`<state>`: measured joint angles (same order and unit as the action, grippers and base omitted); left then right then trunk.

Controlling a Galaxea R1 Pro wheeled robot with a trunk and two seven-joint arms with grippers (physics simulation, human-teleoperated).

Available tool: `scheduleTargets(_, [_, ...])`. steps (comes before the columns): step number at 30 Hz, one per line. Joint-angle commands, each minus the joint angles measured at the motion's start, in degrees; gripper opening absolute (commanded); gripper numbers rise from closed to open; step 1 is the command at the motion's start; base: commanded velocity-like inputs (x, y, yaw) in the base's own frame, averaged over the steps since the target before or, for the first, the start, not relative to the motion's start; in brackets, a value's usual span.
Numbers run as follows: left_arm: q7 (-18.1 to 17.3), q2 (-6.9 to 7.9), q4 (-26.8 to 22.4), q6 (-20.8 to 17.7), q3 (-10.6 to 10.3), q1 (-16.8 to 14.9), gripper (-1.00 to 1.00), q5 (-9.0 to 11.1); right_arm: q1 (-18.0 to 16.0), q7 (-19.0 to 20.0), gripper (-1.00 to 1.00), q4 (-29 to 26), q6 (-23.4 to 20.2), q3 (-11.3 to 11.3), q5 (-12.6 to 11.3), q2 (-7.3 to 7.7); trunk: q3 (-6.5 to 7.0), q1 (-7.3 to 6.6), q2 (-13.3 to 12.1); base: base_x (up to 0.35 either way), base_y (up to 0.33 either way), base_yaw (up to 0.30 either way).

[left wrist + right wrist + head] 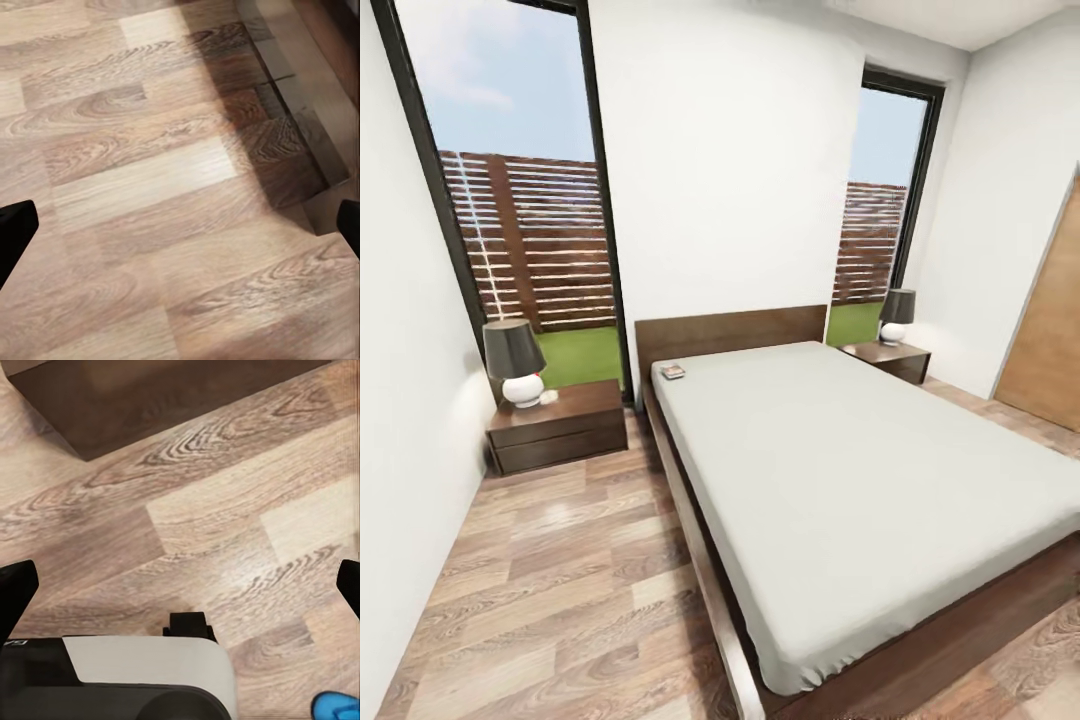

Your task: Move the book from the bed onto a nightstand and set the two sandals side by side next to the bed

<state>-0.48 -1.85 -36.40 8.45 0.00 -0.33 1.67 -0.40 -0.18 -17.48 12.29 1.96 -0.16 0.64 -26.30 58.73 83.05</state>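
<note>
Book [673, 371]: on bed [840, 480], corner by headboard, nearest nightstand [558, 425] | Left claw [180, 225]: fingers apart, over floor [135, 180] | Right claw [180, 585]: fingers apart, over floor | Blue sandal [337, 707]: on floor, partly visible.

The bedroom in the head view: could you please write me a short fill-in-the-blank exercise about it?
1. The book lies on the ____, near the headboard.
2. Each nightstand carries a ____ with a dark shade.
3. The floor is made of ____ planks.

Missing words: bed; lamp; wood
</note>
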Motion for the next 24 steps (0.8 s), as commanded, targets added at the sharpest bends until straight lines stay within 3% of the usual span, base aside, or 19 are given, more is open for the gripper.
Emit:
scheduleTargets(1, [0.0,0.00,0.0,0.2,0.0,0.0,1.00,0.2,0.0,0.0,1.00,0.1,0.2,0.1,0.0,-0.02,-0.04,0.00,0.0,0.000,0.000,-0.226])
scheduleTargets(12, [0.0,-0.02,0.0,0.2,0.0,0.0,1.00,0.2,0.0,0.0,1.00,0.1,0.2,0.1,0.0,-0.02,0.02,0.00,0.0,0.000,0.000,-0.182])
scheduleTargets(19, [0.0,-0.02,0.0,0.2,0.0,0.0,1.00,0.2,0.0,0.0,1.00,0.1,0.2,0.1,0.0,-0.02,0.03,0.00,0.0,0.010,0.000,-0.045])
scheduleTargets(24, [0.0,-0.02,0.0,0.2,0.0,0.0,1.00,0.2,0.0,0.0,1.00,0.1,0.2,0.1,0.0,-0.01,0.03,0.00,0.0,0.187,0.000,-0.005])
